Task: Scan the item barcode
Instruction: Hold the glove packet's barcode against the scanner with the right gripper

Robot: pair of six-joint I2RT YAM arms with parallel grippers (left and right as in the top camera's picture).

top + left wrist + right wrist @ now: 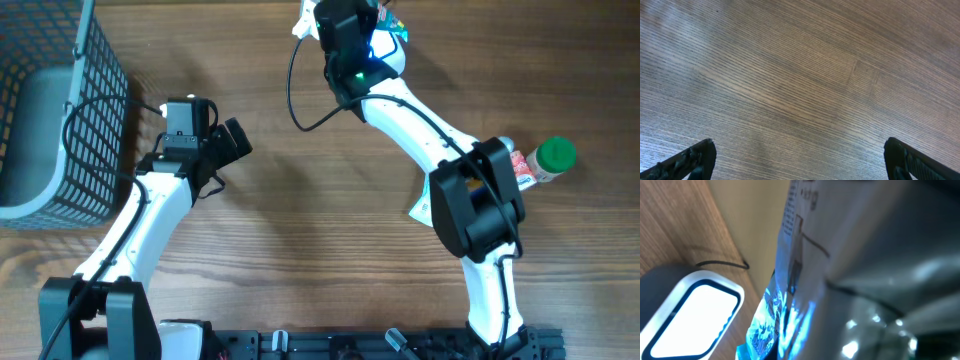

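Observation:
My right gripper is at the far edge of the table, top centre, shut on a crinkly silver and blue packet. A blue and white corner of that packet sticks out beside the wrist. In the right wrist view the packet fills most of the frame and hides my fingers. It hangs just right of the scanner, whose window glows white, and blue light falls on the packet's lower edge. My left gripper is open over bare wood, with nothing between its fingers.
A wire basket stands at the far left. At the right lies a green-capped bottle, close to my right arm's middle joint. A white item peeks out under that arm. A black cable loops near the top centre.

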